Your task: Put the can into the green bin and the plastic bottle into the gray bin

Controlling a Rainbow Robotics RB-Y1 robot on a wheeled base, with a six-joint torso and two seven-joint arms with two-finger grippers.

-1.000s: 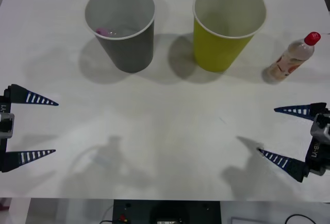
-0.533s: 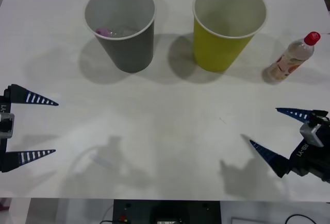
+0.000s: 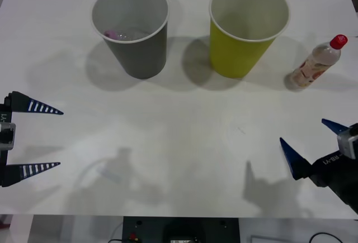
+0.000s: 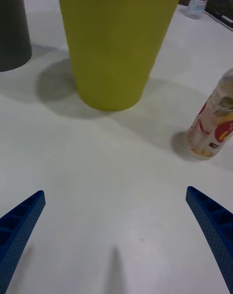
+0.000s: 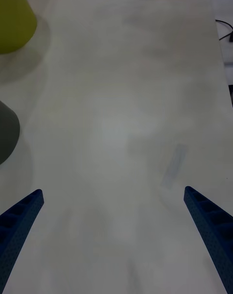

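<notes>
The left gripper [image 3: 59, 138] sits released at the table's [image 3: 179, 142] left edge — idle. The gray bin [image 3: 132, 31] and green bin [image 3: 246, 28] stand upright side by side. The plastic bottle [image 3: 316, 62] stands just right of the green bin, near the spread right gripper [image 3: 313, 138] — presumably staged for the pick.

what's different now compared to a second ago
The right gripper has swung at the table's near right edge: it shifted toward the right edge and turned so its open fingers now point up toward the plastic bottle. It grasped nothing. The left gripper, gray bin, green bin and bottle stayed put.
</notes>
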